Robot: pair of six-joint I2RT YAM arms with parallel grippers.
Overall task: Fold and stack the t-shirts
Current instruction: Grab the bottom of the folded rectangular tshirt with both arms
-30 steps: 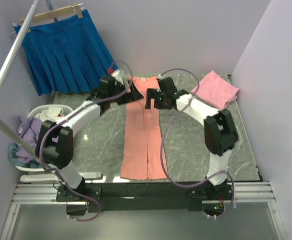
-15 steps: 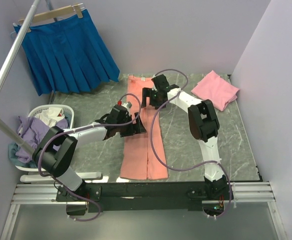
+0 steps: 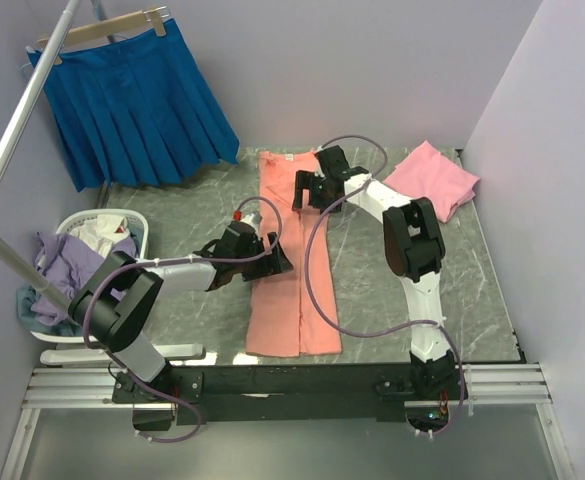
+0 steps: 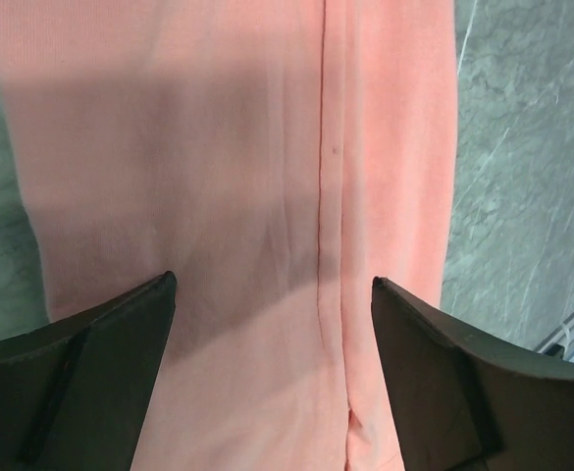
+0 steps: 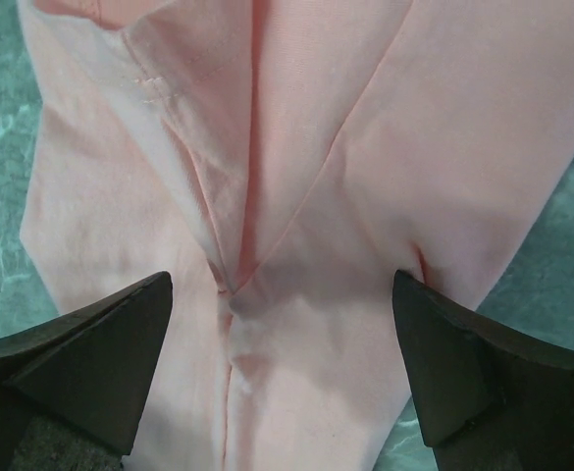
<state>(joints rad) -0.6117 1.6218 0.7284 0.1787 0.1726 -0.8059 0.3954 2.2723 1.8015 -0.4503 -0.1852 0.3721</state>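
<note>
Both sets of jaws stand wide apart and hold nothing. The left gripper (image 4: 272, 287) and the right gripper (image 5: 283, 280) each have only flat cloth showing between their dark fingers.

From the overhead camera I see the grey marbled table (image 3: 472, 290). A bright blue pleated skirt (image 3: 132, 100) hangs at its far left. The salmon-orange cotton t-shirt (image 3: 287, 290) lies down the middle of the table as a long narrow strip, running from the far edge to the near edge. The left gripper (image 3: 272, 256) sits at its left edge about halfway along, and the right gripper (image 3: 307, 190) is over its far end.

Only that camera shows the lighter pink t-shirt (image 3: 434, 178), folded at the far right corner. It alone also shows the white laundry basket (image 3: 122, 218) of lilac clothes on the left.

My left wrist camera adds the straight line where the two folded-in sides meet. The right wrist camera shows those flaps meeting in a V, with a stitched hem.
</note>
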